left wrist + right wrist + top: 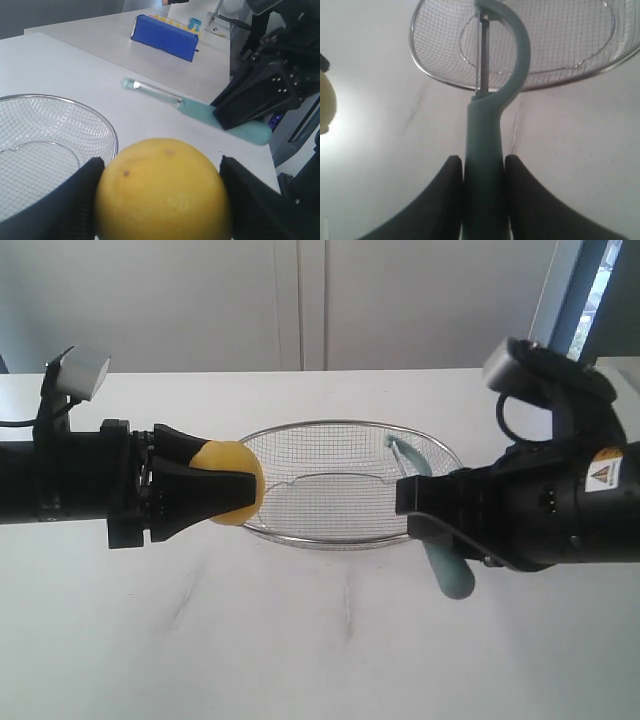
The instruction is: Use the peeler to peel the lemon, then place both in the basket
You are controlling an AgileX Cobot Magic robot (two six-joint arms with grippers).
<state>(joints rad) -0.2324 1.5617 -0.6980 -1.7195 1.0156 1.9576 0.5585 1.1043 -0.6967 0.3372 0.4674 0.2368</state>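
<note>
My left gripper (240,490) is shut on the yellow lemon (232,490), held above the table just left of the basket (300,435). In the left wrist view the lemon (162,192) fills the space between the black fingers (75,200); no sticker shows. My right gripper (425,510) is shut on the peeler (450,575) by its teal handle, the looped head (400,448) pointing over the basket's right part. In the right wrist view the peeler (482,150) runs from between the fingers (445,195) up to the basket's rim (445,80).
The wire-mesh basket (107,130) stands on the white table (330,640), between the two arms. A blue box (165,37) lies on a farther table in the left wrist view. A wall and window frame rise behind the table.
</note>
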